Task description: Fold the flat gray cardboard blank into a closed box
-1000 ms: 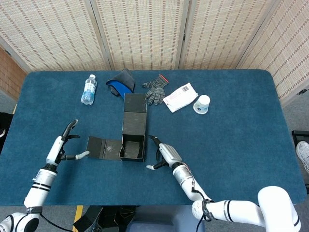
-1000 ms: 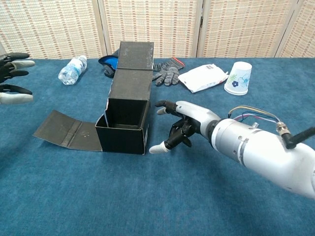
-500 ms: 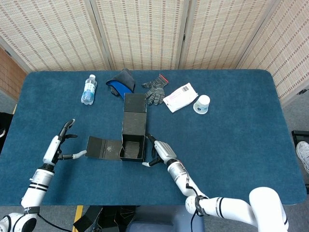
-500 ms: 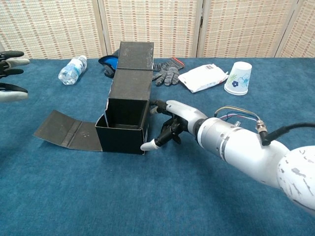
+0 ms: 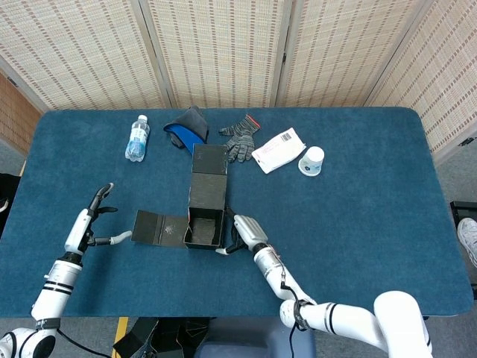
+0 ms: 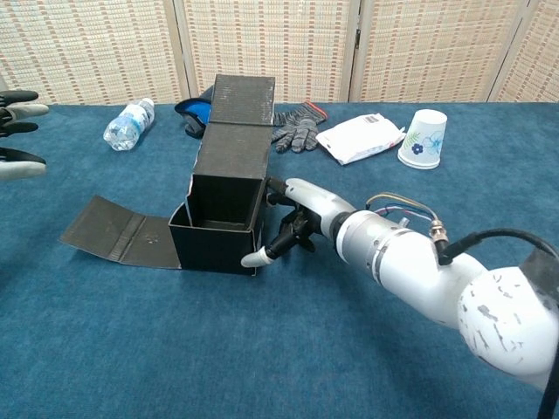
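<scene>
Right hand: our fingers touch the gray box, gripping nothing.
Left hand: fingers spread, empty, apart from the flap.

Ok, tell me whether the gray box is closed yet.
Open. The gray box shows its dark inside, its lid panel standing up behind and one flap flat on the table.

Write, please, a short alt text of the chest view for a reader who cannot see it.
A white right robot hand touches the right side of a half-folded dark cardboard box on a blue table, one flap lying flat to the left. The left robot hand shows at the left edge, apart from the box. Behind lie a water bottle, gloves, a white packet and a paper cup.
</scene>
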You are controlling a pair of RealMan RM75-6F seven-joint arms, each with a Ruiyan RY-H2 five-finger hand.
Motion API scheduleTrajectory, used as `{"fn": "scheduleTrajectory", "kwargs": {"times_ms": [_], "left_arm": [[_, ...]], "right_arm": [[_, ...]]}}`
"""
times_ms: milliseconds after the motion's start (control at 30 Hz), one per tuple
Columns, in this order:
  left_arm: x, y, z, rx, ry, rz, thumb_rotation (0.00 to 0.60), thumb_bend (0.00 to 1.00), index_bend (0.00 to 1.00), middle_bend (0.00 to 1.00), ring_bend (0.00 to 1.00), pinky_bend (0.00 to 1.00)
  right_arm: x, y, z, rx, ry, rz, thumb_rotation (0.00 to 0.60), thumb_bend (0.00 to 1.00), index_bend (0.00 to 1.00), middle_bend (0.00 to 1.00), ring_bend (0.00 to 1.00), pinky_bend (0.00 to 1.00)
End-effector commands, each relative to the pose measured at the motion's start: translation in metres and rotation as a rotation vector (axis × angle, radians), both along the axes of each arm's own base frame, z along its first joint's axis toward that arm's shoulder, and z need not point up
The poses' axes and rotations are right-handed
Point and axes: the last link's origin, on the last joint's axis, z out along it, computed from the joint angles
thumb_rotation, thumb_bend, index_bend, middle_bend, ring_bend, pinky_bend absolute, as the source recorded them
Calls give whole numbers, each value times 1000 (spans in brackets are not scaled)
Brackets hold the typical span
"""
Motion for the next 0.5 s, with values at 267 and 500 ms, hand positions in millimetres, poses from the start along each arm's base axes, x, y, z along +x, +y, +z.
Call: {"fn": "scheduleTrajectory", "kwargs": {"times_ms": [267, 500], "left_arm": [[-5, 0, 7, 26, -3, 11, 600, 95, 0, 0, 0, 251], [-13, 3, 19, 107, 77, 7, 600, 96, 0, 0, 0, 251]], "right_arm": [[3, -6, 1, -42, -13, -4, 600, 335, 343, 373, 734, 911], [-4, -11, 29, -45, -126, -65, 600, 348, 378, 388, 736, 915]]}}
